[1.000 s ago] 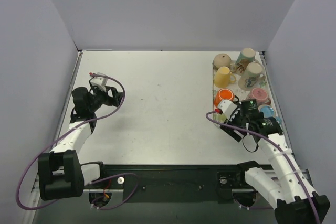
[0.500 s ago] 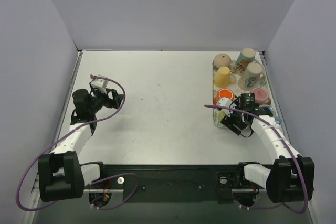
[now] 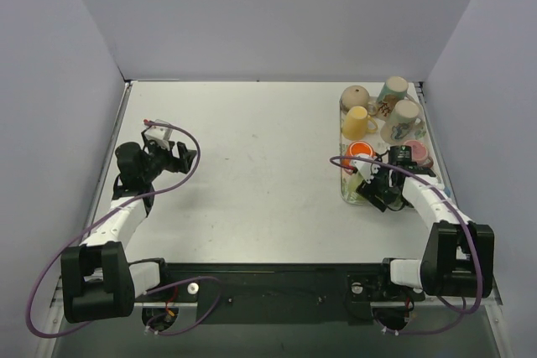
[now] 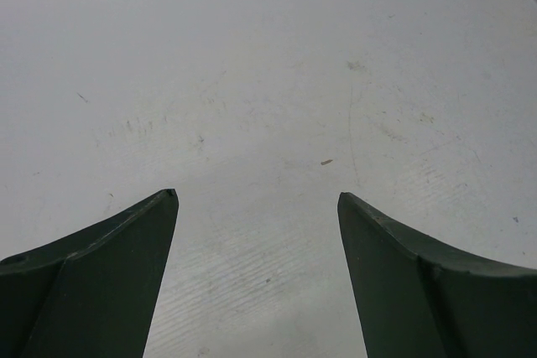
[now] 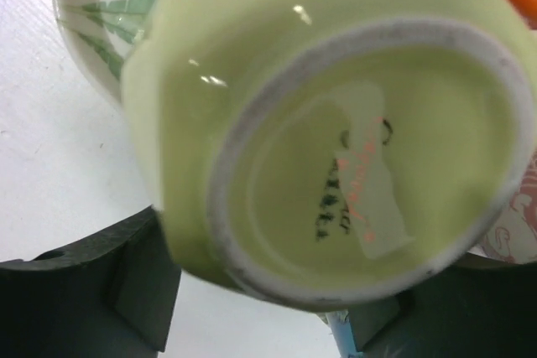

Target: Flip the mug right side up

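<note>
Mugs (image 3: 357,121): at least seven (arm (image 3: 424,199) hides some). Tray (image 3: 344,197): one.

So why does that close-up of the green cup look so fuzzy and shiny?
Right wrist view: the pale green mug sits very near the lens, so its base looks soft, with small glare spots on the glaze. Top view: even light, fairly sharp.

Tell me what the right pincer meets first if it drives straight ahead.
The pale green mug: its base fills the right wrist view, between the fingers of the right pincer. Contact looks near at once, though depth is unclear.
</note>
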### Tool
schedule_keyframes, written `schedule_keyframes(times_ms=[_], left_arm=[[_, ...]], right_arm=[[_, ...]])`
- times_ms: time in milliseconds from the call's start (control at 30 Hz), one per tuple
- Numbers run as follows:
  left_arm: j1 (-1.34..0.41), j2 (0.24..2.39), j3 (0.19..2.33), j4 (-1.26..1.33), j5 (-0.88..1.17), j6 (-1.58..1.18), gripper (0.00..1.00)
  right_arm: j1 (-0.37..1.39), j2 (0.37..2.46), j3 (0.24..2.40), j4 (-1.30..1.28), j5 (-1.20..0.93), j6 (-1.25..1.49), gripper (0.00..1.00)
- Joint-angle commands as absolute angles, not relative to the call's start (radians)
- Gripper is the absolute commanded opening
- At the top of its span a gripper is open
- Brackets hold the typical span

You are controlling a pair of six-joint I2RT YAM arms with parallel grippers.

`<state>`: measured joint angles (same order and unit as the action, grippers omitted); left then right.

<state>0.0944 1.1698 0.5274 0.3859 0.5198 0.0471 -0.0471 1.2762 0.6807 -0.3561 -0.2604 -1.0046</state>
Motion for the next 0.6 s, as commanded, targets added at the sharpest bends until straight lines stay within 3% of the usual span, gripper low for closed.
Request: schedule_keyframes(times_ms=[0, 33, 67, 267, 567], left_arm=[[0.101, 1.164, 0.534, 0.420, 0.518, 0.063, 0.87], [0.100, 1.169, 0.535, 0.419, 0.522, 0.061, 0.88], [0.100, 1.169, 0.537, 0.417, 0.525, 0.057, 0.87], [0.101, 1.164, 0.596, 0.284, 0.572, 0.067, 0.85], [0.098, 1.158, 0.747, 0.025, 0.759, 0.016, 0.78]], right_arm=[[-0.063, 1.290, 0.687, -0.318, -0.325, -1.020, 0.50], [-0.063, 1.289, 0.687, -0.308, -0.331, -1.020, 0.43], [-0.063, 1.287, 0.689, -0.301, -0.339, -1.014, 0.30], [-0.058, 1.298, 0.698, -0.348, -0.354, -1.018, 0.00], [0.043, 1.141, 0.743, -0.400, -0.309, -0.879, 0.00]])
